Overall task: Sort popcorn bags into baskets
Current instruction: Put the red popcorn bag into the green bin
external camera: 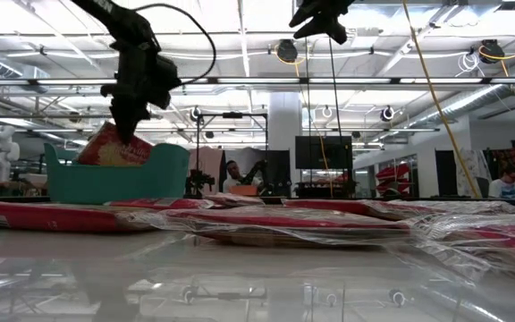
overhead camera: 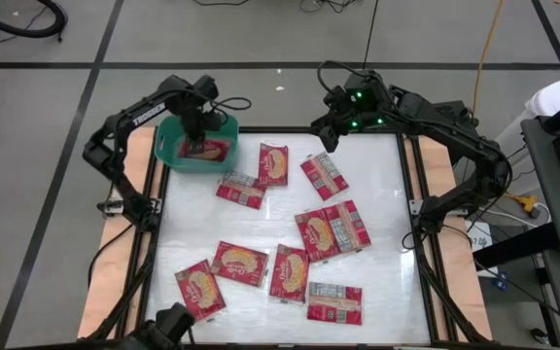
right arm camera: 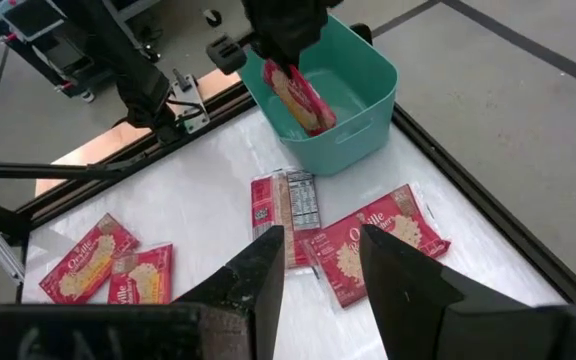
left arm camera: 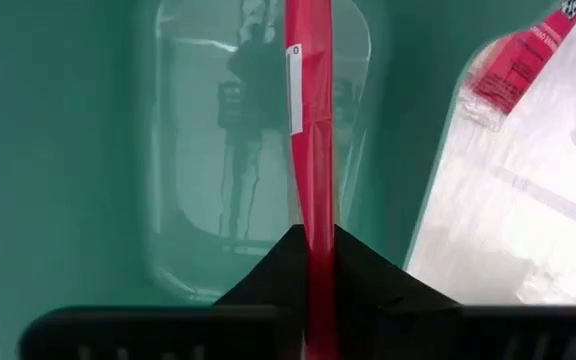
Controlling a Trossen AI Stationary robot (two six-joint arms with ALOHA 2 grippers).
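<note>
Edge-on bag over basket

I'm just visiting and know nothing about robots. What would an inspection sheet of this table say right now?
Surface: white tabletop, glossy.
Job's things: teal basket at the far left corner; nine red popcorn bags scattered on the table, one near the middle.
Clutter: nothing seen.
Grippers: left gripper over the basket, shut on a popcorn bag; right gripper open, raised above the table's far edge.
Cables: yellow cord on the floor.
Surroundings: people seated at desks behind.
</note>
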